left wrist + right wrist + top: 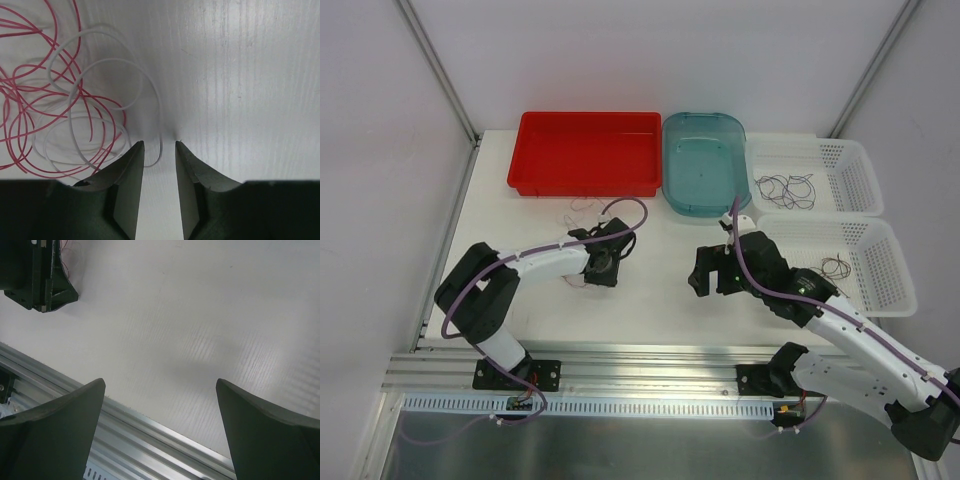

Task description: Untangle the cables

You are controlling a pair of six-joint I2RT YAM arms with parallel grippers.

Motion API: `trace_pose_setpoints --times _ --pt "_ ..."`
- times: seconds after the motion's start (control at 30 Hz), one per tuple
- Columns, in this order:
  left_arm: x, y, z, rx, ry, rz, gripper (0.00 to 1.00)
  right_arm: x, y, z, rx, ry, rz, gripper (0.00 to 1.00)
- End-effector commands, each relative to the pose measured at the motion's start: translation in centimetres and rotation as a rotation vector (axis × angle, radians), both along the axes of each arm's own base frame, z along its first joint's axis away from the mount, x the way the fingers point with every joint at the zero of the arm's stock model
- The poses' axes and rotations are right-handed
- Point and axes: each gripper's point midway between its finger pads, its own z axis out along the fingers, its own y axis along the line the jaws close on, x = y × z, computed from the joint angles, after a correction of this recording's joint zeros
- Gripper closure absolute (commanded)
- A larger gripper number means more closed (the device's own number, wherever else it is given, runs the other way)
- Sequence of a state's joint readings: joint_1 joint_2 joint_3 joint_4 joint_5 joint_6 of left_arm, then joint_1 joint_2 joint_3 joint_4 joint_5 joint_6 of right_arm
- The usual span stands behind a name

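Note:
A tangle of thin dark red cables (30,107) and white cables (107,65) lies on the white table, left of my left gripper (159,144). Its jaws stand a narrow gap apart, close above the table. The end loop of a white strand (161,150) reaches in between the tips, not pinched. In the top view the left gripper (603,268) is over that tangle (582,209). My right gripper (160,382) is wide open and empty above bare table near the front rail; it also shows in the top view (705,275). Black cables (788,190) lie in a white basket.
A red tray (585,180) and a teal tub (703,205) stand at the back. Two white baskets (860,175) (890,270) stand at the right; the nearer holds a small dark strand (836,266). An aluminium rail (150,432) runs along the front edge.

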State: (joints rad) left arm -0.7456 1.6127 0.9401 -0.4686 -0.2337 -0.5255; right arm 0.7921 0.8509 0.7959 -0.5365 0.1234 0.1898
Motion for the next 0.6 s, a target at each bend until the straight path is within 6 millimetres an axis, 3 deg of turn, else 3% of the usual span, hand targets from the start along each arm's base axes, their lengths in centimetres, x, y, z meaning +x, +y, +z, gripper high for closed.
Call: trace_pose_setpoints --times 0.0,0.07,0.2,0.3,0.33,0.4,0.43,0.5,0.53,0.57 --pt "-0.4 -0.4 0.0 0.003 0.035 -0.045 0.70 -0.1 -0.3 0.3 -0.007 -0.019 0.000 0.02" --pt "-0.6 -0.5 -0.3 0.003 0.049 -0.050 0.74 0.0 -0.4 0.3 -0.004 -0.020 -0.005 0.02" --pt "-0.5 -0.7 0.7 -0.018 0.026 -0.058 1.00 -0.1 -0.5 0.3 -0.002 -0.021 -0.011 0.02" --pt "0.1 -0.8 3.7 -0.047 -0.038 -0.074 1.00 -0.2 -0.7 0.3 -0.007 -0.023 -0.016 0.02" --pt "0.8 -1.4 6.2 -0.087 -0.092 -0.088 1.00 -0.2 -0.8 0.3 -0.009 -0.023 -0.018 0.02" --pt "1.0 -1.3 8.8 -0.107 -0.132 -0.100 1.00 -0.1 -0.9 0.2 -0.012 -0.026 -0.023 0.02" --pt "1.7 -1.9 12.1 -0.158 -0.205 -0.115 1.00 -0.1 -1.0 0.3 -0.012 -0.028 -0.024 0.02" --pt "2.0 -1.8 15.2 -0.180 -0.270 -0.142 1.00 -0.1 -1.0 0.2 -0.012 -0.030 -0.029 0.02" --pt "2.4 -2.1 18.3 -0.223 -0.338 -0.149 1.00 0.0 -1.0 0.2 -0.010 -0.031 -0.030 0.02" --pt "2.5 -2.0 19.7 -0.235 -0.366 -0.155 1.00 0.0 -1.0 0.2 -0.010 -0.033 -0.032 0.02"
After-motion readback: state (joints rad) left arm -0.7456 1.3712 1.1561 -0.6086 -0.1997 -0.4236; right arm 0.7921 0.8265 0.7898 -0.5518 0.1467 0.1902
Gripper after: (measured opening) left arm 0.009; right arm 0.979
